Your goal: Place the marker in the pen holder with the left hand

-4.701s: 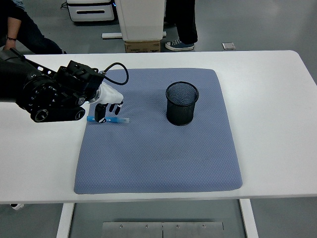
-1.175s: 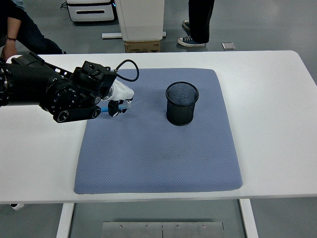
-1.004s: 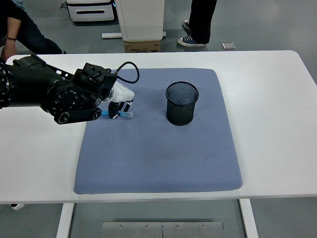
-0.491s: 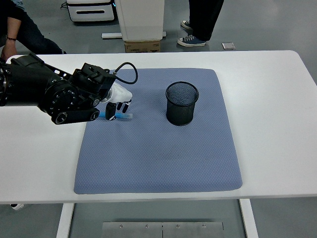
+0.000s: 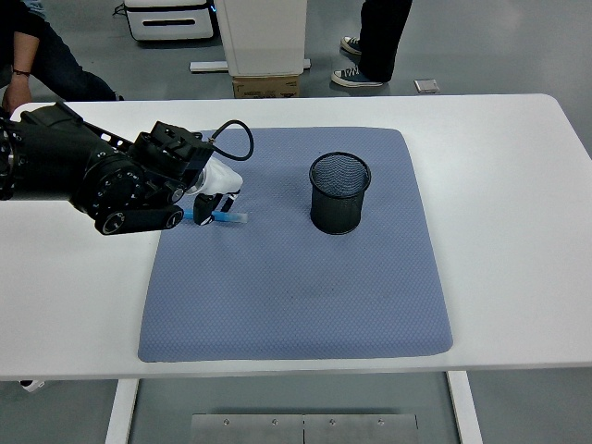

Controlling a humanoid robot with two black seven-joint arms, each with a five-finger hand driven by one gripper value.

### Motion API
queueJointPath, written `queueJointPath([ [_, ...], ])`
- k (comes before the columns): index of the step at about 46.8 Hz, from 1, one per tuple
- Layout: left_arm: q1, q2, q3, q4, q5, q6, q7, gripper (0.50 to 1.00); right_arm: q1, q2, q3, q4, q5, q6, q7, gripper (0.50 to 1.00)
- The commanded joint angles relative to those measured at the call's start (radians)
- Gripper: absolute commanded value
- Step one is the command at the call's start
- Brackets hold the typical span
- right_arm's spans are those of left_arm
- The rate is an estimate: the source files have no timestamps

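Left hand (image 5: 215, 190), left of centre, gripped the blue marker (image 5: 225, 217); a firm pinch should precede lifting toward the mesh pen holder (image 5: 339, 192).

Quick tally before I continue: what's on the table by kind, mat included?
Blue marker: 1
Black mesh pen holder: 1
Blue-grey mat: 1
Total: 3

Bright, even overhead light, soft faint shadows under the left hand (image 5: 215, 196), white surface (image 5: 499, 185) near glare-free, sharp focus throughout, slight bowing at edges.
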Motion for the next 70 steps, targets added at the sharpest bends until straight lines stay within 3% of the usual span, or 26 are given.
queueJointPath([
  [1, 0.003, -0.002, -0.001, 0.000, 0.000, 0.000, 0.001, 0.500, 0.000, 0.000, 0.000, 0.000, 0.000, 0.000, 0.000, 1.000],
  [48, 0.003, -0.015, -0.064, 0.029, -0.031, 0.005, 0.013, 0.500, 0.000, 0.000, 0.000, 0.000, 0.000, 0.000, 0.000, 1.000],
  [53, -0.005, -0.015, -0.066, 0.023, -0.032, 0.005, 0.013, 0.619, 0.000, 0.000, 0.000, 0.000, 0.000, 0.001, 0.000, 1.000],
  [58, -0.031, -0.014, -0.066, 0.009, -0.046, 0.005, 0.013, 0.678, 0.000, 0.000, 0.000, 0.000, 0.000, 0.000, 0.000, 1.000],
  [65, -0.067, 0.004, -0.064, -0.072, -0.069, 0.018, 0.014, 0.686, 0.000, 0.000, 0.000, 0.000, 0.000, 0.000, 0.000, 1.000],
  [70, -0.074, 0.008, -0.060, -0.086, -0.104, 0.064, 0.014, 0.689, 0.000, 0.000, 0.000, 0.000, 0.000, 0.001, 0.000, 1.000],
])
